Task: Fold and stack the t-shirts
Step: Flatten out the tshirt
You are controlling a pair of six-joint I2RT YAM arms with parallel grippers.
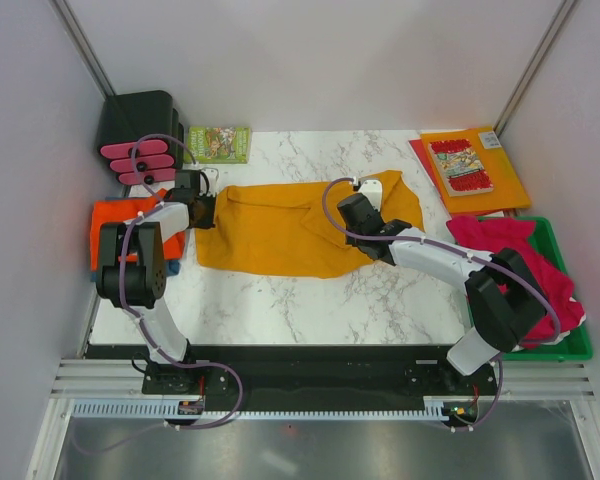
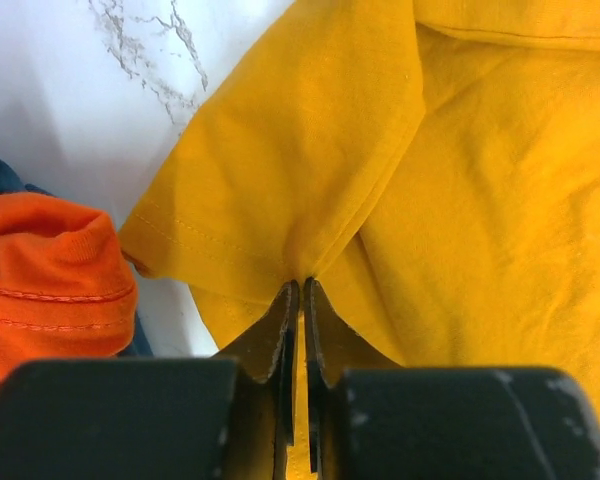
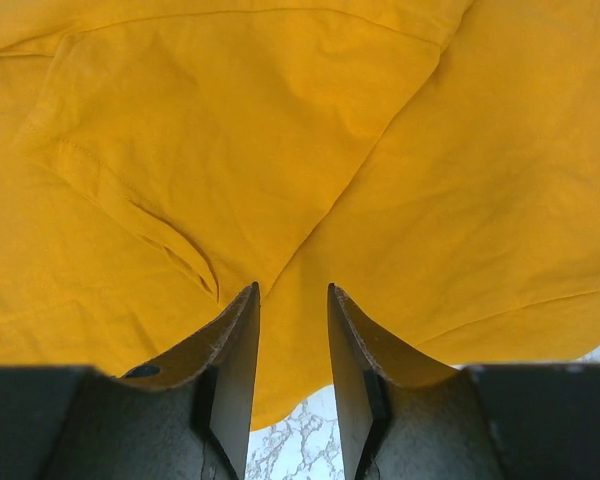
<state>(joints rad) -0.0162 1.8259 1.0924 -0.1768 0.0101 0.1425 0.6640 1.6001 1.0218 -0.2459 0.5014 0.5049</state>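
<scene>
shirt: your mustard t-shirt (image 1: 280, 235) is lying spread across the middle of the marble table (image 1: 310, 300) | left gripper (image 2: 300, 285): squeezed together, pinching a fold at the shirt's left edge, right beside the red-orange t-shirt (image 1: 108, 215) | right gripper (image 3: 293, 290): jaws apart, kinda straddling a crease at the shirt's right end

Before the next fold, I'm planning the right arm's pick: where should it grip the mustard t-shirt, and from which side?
Probably the raised crease by the right near hem, from above: the mustard t-shirt lies flat, and the left end effector pinches its left end.
</scene>
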